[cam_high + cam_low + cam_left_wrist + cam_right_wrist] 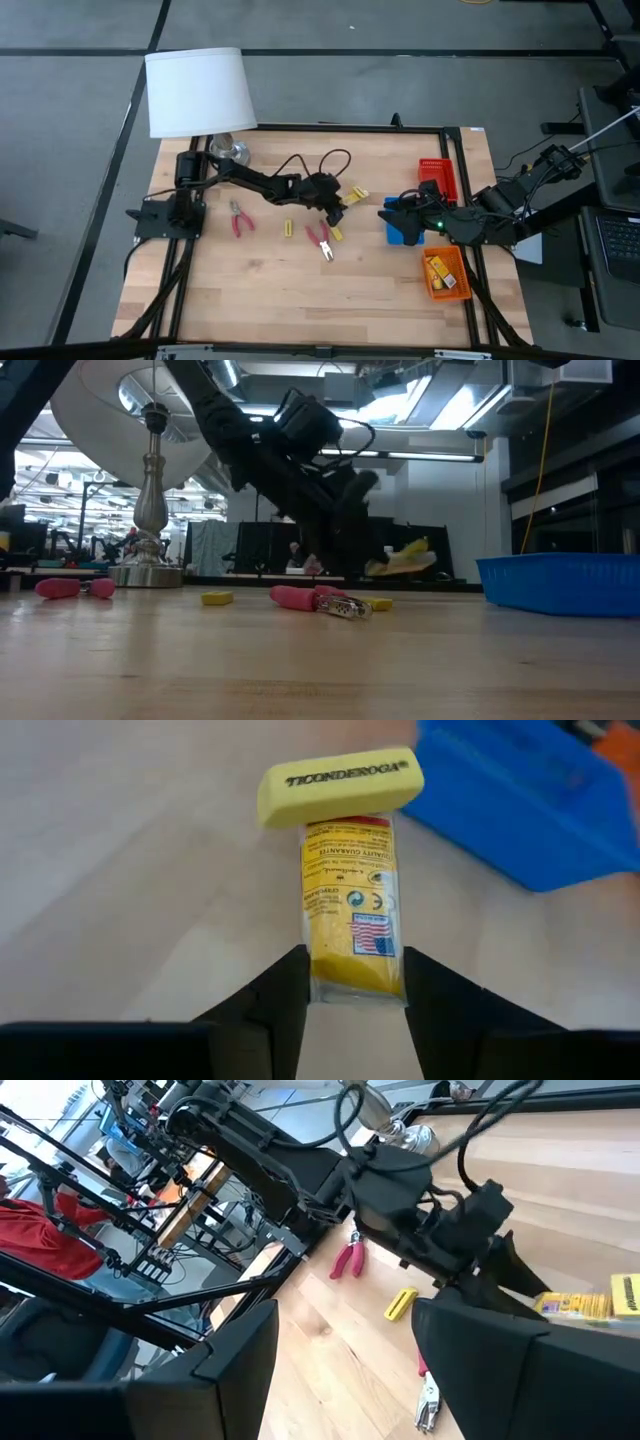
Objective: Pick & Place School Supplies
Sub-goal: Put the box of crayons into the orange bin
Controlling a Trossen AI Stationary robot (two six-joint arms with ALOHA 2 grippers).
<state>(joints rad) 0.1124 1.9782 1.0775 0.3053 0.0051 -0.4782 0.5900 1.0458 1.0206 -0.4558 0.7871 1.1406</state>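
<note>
Two black jointed arms, looped black cables

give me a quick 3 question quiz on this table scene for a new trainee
1. True or false: the left claw has its fingers on either side of a yellow printed pack.
2. Which tray sits nearest the right claw? A) red tray B) blue tray C) orange tray
3. Fill in: just past the far end of the pack lies a yellow ____ with dark lettering.

Key
1. True. The left wrist view shows the pack between the two fingers.
2. B. In the high view the right claw hangs at the blue tray; the red tray and orange tray are farther off.
3. Eraser.
</note>
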